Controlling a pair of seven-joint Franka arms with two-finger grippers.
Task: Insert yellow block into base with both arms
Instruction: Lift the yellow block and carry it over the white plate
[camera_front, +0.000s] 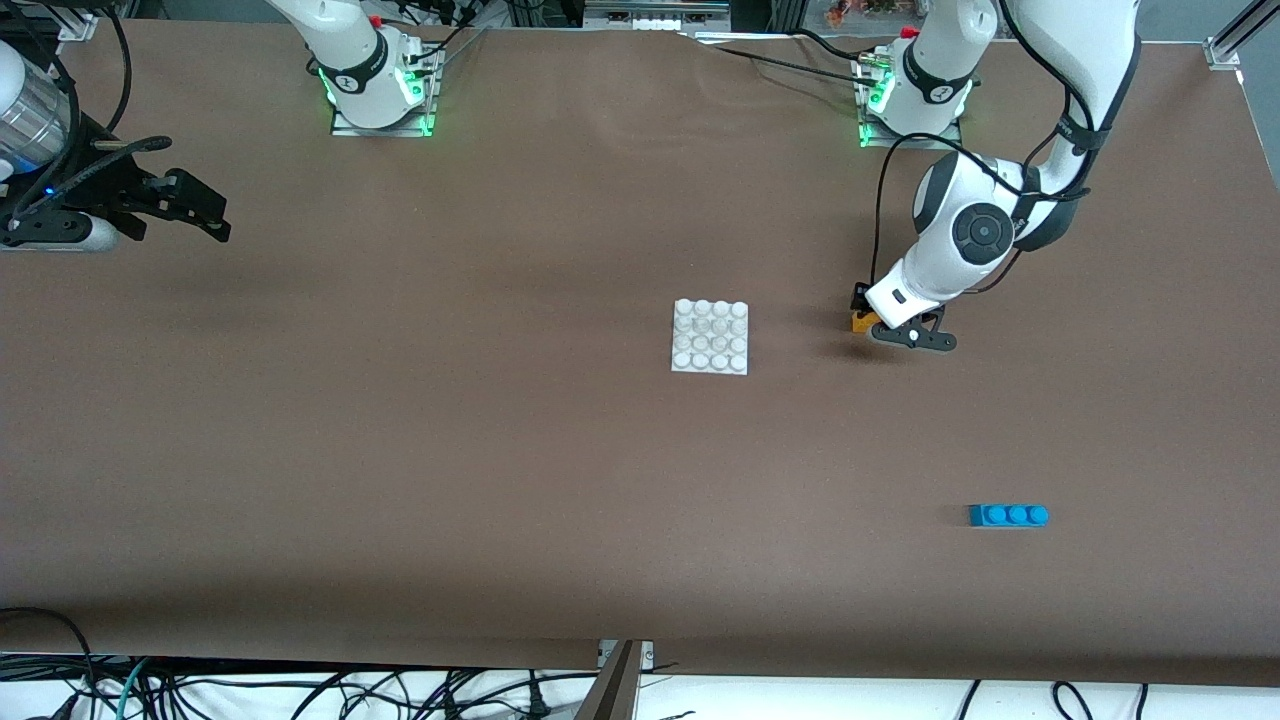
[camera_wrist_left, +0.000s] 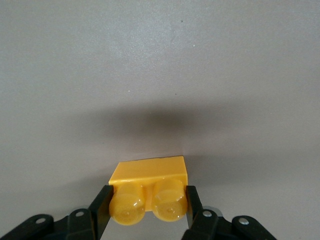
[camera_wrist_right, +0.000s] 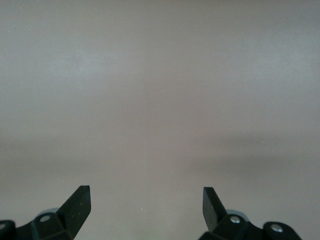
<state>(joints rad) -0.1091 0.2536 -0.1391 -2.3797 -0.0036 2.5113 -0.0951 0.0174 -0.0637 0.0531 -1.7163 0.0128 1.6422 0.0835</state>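
1. The right gripper (camera_front: 215, 215) waited with fingers spread over the table's right-arm end.
2. The base (camera_front: 711, 337) lay mid-table.
3. The left gripper (camera_front: 880, 325) clenched the yellow block (camera_front: 861, 321) just above the table beside the base, toward the left arm's end.

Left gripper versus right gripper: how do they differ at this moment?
The left gripper is shut on the yellow block; the right gripper is open and holds nothing. The left is just above the table beside the base; the right waits at the right arm's end of the table. Both have black fingers.
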